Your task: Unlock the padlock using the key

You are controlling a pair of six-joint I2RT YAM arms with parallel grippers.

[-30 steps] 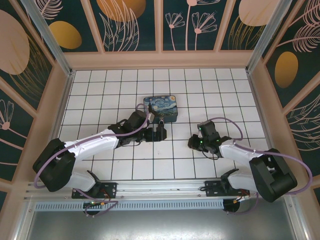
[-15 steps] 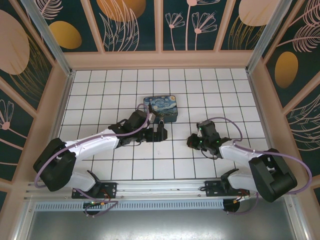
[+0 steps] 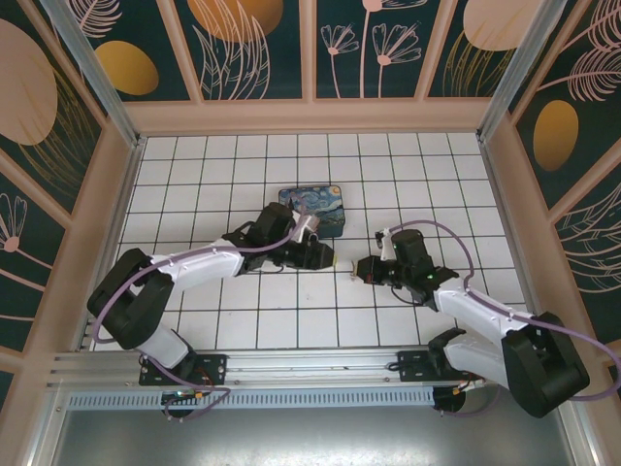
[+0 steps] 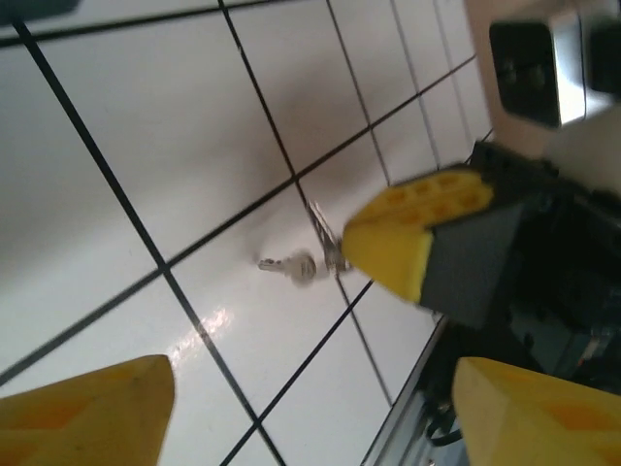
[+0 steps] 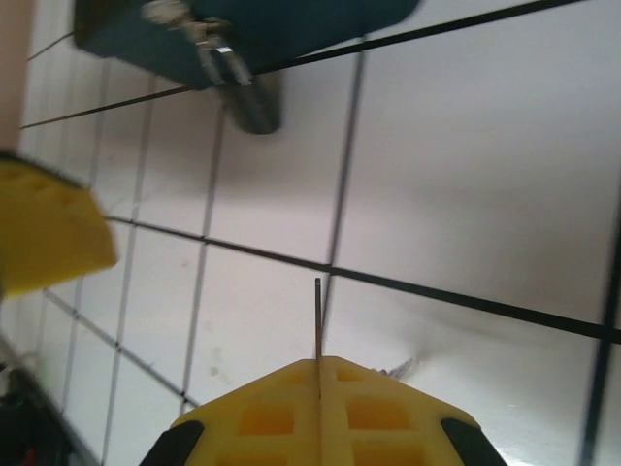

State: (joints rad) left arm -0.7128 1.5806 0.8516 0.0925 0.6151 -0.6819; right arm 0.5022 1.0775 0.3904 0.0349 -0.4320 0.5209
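Pinching the key (image 5: pixel 317 320) thinly at its tips, the clenched right gripper (image 5: pixel 320 374) risks it twisting against the padlock (image 5: pixel 247 97) ahead-left, while the left gripper (image 4: pixel 310 398) gapes, empty.

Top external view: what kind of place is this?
Probably a lab robot test cell: white tabletop with a black grid, dark floral-print wall panels in pale frames, and an aluminium mounting rail at the near edge.
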